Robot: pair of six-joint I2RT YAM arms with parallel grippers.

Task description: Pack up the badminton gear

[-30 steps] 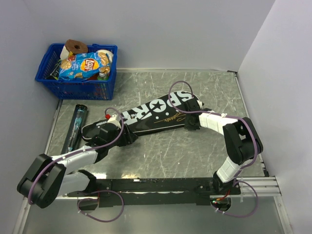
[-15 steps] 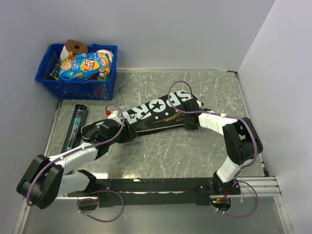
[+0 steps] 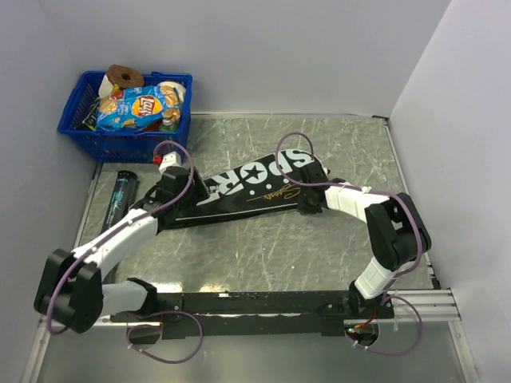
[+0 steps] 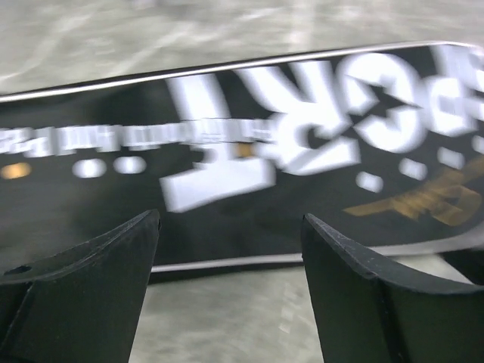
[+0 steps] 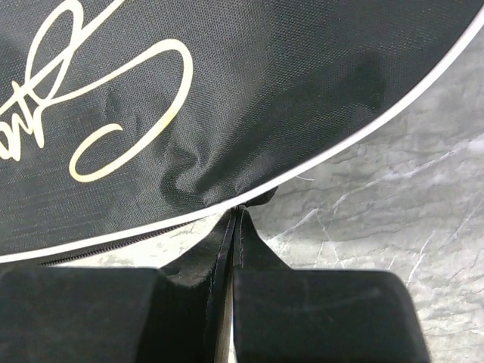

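Your left gripper point(image 3: 177, 194) hovers at the narrow, handle-shaped end of the black racket bag point(image 3: 247, 187), and the left wrist view shows its jaws spread wide with nothing between them. The two dark fingers point(image 4: 83, 280) frame a stretch of the bag's white-piped edge. That view is blurred, but you can still make out the bag point(image 4: 249, 174) running across it with its big white lettering. Your right gripper point(image 3: 310, 206) is at the near edge of the bag's wide head end. In the right wrist view the right gripper point(image 5: 236, 227) has its jaws pressed together on a small fold of black fabric right at the white piping, so you are pinching the bag point(image 5: 227, 91) there. The cloth puckers just above the pinch, beside the gold signature script. From above, the bag lies flat on the scratched grey table point(image 3: 335, 144). It sits on a slant, with the head end towards the far right, the narrow end towards the left, and the word SPORT facing up. The long dark tube point(image 3: 120, 197) lies on the table just left of your left arm, apart from the bag. The blue plastic basket point(image 3: 120, 144) stands in the far left corner beyond the tube, with a crisp packet point(image 3: 132, 108) on top of its contents.
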